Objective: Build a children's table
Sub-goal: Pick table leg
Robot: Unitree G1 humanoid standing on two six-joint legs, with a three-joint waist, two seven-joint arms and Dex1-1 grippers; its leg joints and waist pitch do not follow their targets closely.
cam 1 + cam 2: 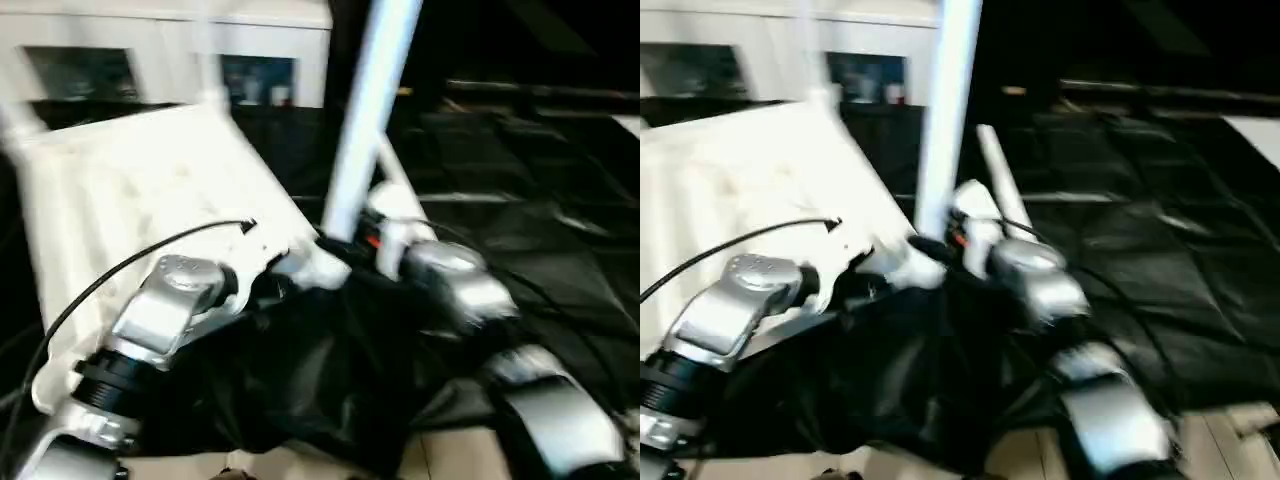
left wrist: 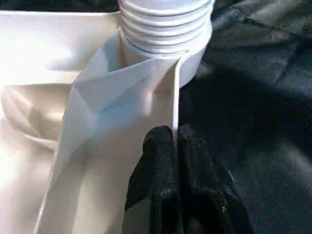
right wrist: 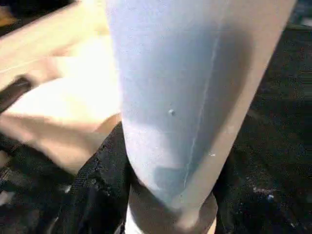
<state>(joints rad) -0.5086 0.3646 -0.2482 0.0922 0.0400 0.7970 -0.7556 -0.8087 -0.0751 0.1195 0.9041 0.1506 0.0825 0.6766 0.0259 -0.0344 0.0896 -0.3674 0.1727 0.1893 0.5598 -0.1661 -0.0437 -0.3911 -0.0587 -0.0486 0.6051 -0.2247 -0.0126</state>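
The white tabletop [image 1: 130,200] lies underside up and tilted on the black cloth, left of centre. One white leg [image 1: 365,110] stands upright from its near right corner. A second leg [image 1: 997,180] slants behind that corner. My left gripper [image 2: 174,141] is shut on a thin rib of the tabletop's rim, just below the threaded end of the leg [image 2: 165,24]. My right gripper [image 3: 170,204] is shut around the lower part of the upright leg [image 3: 185,97], with a black finger [image 3: 95,195] showing beside it.
The black-draped work table [image 1: 540,230] stretches to the right and back. A white cabinet with glass doors [image 1: 250,60] stands behind the tabletop. A thin black cable [image 1: 130,265] arcs over my left forearm. Pale floor [image 1: 450,460] shows at the bottom edge.
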